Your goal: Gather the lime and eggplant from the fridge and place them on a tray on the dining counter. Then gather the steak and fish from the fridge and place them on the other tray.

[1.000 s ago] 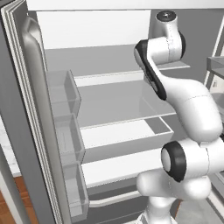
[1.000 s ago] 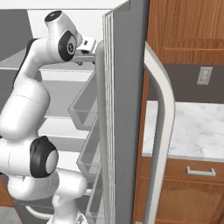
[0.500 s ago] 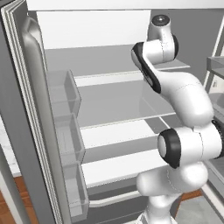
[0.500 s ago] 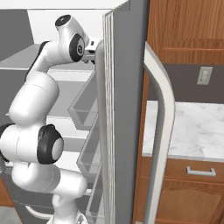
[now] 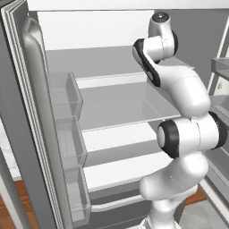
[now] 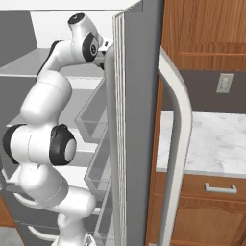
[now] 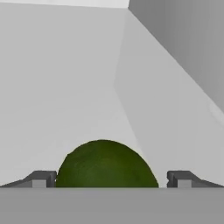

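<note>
Grey fridge [image 5: 27, 112] standing open, white shelves inside, door bins at the left edge. White arm [image 5: 188, 134] reaching up and into the upper right of the interior, wrist bent toward the right door in the right base view. Lime [image 7: 106, 164] sitting low and centred in the hand view, on a white shelf near the back corner of the fridge. Gripper [image 7: 111, 179] spread fully wide, a dark fingertip [image 7: 40, 178] showing on each side of the lime, apart from its skin, holding nothing.

Likely risks, judged from this pose: round fruit rolling away toward the back wall if one finger touches first; closing too high on the curve and squeezing the lime out from between the pads; pushing further forward and nudging it into the corner beyond reach; arm brushing the door edge close beside the wrist. Eggplant position impossible to tell.
</note>
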